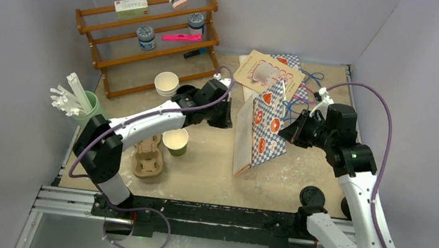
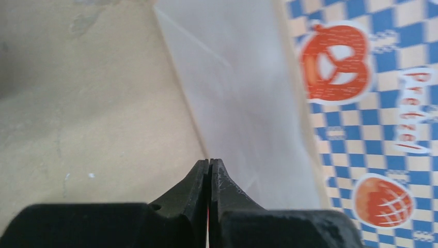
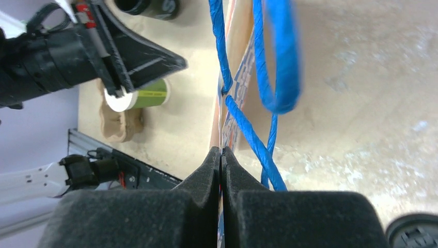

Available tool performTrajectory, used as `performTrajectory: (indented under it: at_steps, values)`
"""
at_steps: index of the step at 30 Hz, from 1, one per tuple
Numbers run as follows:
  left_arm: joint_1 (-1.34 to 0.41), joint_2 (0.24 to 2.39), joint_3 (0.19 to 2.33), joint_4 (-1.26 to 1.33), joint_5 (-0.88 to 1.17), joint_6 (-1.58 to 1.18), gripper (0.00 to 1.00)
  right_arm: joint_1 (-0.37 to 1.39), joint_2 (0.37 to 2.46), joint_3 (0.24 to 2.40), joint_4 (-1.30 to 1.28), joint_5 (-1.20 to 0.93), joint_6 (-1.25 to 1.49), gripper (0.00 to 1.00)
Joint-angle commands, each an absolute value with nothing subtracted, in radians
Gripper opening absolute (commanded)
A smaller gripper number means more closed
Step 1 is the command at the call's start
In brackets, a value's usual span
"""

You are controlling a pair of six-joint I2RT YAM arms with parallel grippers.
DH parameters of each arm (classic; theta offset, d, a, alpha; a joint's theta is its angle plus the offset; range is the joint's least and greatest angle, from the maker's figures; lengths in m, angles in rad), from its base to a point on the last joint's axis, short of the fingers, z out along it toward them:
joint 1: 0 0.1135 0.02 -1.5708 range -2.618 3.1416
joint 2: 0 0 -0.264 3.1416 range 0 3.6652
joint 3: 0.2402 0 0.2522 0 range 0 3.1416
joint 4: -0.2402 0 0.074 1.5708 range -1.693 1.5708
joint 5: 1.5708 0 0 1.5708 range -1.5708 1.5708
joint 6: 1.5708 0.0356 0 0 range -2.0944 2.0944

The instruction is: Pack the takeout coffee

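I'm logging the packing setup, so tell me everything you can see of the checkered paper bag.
The paper bag is blue-and-white checkered with orange pretzel prints, plain pale side panels and blue cord handles. It is held tilted over mid-table, mouth nearly closed, its bottom off the table. The right gripper is shut on its top edge; the left gripper is shut close beside it, contact unclear.

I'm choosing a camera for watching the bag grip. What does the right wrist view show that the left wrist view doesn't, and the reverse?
Only the right wrist view: the right gripper shut on the top edge of the paper bag, the blue rope handles, the green cup, and the left gripper seen from outside. Only the left wrist view: the bag's plain side panel and pretzel prints, past the left gripper's closed fingers. Both: the bag and the tabletop.
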State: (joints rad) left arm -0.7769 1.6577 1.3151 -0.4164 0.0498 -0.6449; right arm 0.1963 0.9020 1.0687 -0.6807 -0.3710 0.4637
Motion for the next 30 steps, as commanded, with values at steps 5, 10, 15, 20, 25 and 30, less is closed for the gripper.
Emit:
performTrajectory:
  at_steps: [5, 10, 15, 20, 25, 30]
  values:
    - [-0.689, 1.547, 1.188, -0.347, 0.171, -0.642, 0.0, 0.199, 0.825, 1.028, -0.78, -0.242, 0.496, 0.0]
    - [-0.733, 1.536, 1.218, -0.264, 0.27, -0.677, 0.51, 0.2, 0.841, 1.045, -0.695, -0.394, 0.467, 0.0]
    - [-0.811, 1.566, 1.238, -0.234, 0.274, -0.728, 0.73, 0.2, 0.856, 1.053, -0.639, -0.497, 0.469, 0.0]
    - [-0.813, 1.612, 1.223, -0.225, 0.261, -0.749, 0.75, 0.206, 0.862, 1.068, -0.647, -0.502, 0.461, 0.0]
    - [-0.813, 1.669, 1.266, -0.274, 0.217, -0.727, 0.76, 0.209, 0.859, 1.065, -0.661, -0.506, 0.463, 0.0]
    - [-0.807, 1.744, 1.367, -0.484, 0.115, -0.69, 0.56, 0.21, 0.859, 1.099, -0.728, -0.41, 0.467, 0.0]
